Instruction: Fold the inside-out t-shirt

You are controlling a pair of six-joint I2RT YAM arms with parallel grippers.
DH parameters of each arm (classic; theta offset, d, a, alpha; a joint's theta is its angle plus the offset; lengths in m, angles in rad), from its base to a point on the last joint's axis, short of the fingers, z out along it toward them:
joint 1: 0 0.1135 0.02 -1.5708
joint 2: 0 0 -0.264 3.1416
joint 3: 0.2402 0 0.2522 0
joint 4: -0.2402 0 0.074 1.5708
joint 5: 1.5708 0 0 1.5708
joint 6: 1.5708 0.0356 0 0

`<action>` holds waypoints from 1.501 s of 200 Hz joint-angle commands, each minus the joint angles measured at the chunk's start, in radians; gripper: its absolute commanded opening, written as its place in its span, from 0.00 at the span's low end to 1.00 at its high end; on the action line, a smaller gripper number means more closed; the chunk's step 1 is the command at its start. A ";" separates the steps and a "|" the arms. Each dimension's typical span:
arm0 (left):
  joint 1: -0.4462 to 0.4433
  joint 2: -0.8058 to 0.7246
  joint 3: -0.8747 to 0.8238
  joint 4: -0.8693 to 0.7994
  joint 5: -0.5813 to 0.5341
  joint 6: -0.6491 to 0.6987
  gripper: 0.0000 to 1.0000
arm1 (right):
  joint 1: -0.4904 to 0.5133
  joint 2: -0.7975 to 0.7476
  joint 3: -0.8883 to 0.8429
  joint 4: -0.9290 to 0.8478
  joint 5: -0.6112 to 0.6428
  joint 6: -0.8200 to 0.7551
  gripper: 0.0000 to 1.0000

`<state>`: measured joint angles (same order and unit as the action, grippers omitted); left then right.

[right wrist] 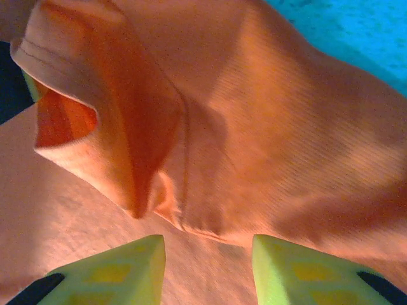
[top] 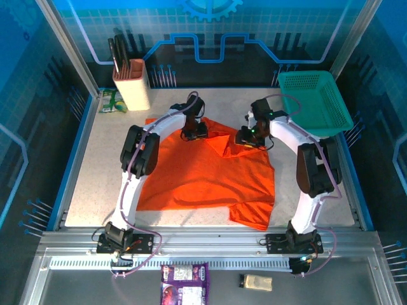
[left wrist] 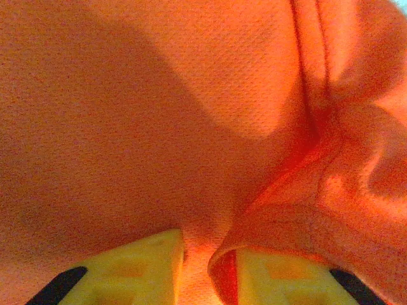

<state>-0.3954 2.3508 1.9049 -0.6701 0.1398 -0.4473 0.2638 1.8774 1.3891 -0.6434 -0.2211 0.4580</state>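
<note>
Geometry: inside-out t-shirt (top: 203, 175) lies spread on worktop (top: 95, 184), mostly nearward of both arms' tips; at its rumpled far edge left fingers (left wrist: 133, 267) stand part open at a raised fold, right fingers (right wrist: 114, 270) stand spread over a loose flap, so the fold likely comes nearward.

A speckled pale table (top: 95, 184) sits inside blue printed wall panels (top: 210, 32) with aluminium posts (top: 63, 38).
</note>
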 commanded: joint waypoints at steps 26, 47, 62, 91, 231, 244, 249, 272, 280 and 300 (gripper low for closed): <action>0.003 -0.057 -0.033 0.069 0.098 -0.056 0.29 | 0.065 0.053 0.084 0.037 0.016 0.178 0.53; 0.009 -0.065 -0.042 0.073 0.095 -0.058 0.32 | 0.079 0.071 0.110 0.056 0.023 0.266 0.56; 0.016 -0.074 -0.050 0.085 0.096 -0.062 0.33 | 0.088 0.092 0.135 0.051 0.050 0.305 0.59; 0.022 -0.073 -0.034 0.093 0.091 -0.065 0.35 | 0.095 0.155 0.202 -0.003 0.096 0.338 0.61; 0.029 -0.002 0.089 0.063 0.115 -0.067 0.28 | 0.126 0.124 0.195 -0.044 0.155 0.313 0.19; 0.029 0.002 0.094 0.065 0.118 -0.069 0.28 | 0.130 0.122 0.207 -0.057 0.165 0.302 0.13; 0.029 0.002 0.095 0.065 0.119 -0.070 0.28 | 0.130 0.121 0.211 -0.064 0.168 0.298 0.12; 0.029 0.007 0.100 0.062 0.123 -0.069 0.26 | 0.136 0.123 0.234 -0.094 0.195 0.279 0.32; 0.029 0.008 0.100 0.060 0.122 -0.068 0.26 | 0.138 0.124 0.246 -0.111 0.216 0.268 0.36; 0.029 0.018 0.098 0.051 0.114 -0.062 0.23 | 0.139 0.127 0.284 -0.147 0.267 0.233 0.41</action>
<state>-0.3710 2.3428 1.9690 -0.5945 0.2340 -0.4992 0.3882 2.0266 1.6131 -0.7170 -0.0326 0.7383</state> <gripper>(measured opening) 0.243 0.390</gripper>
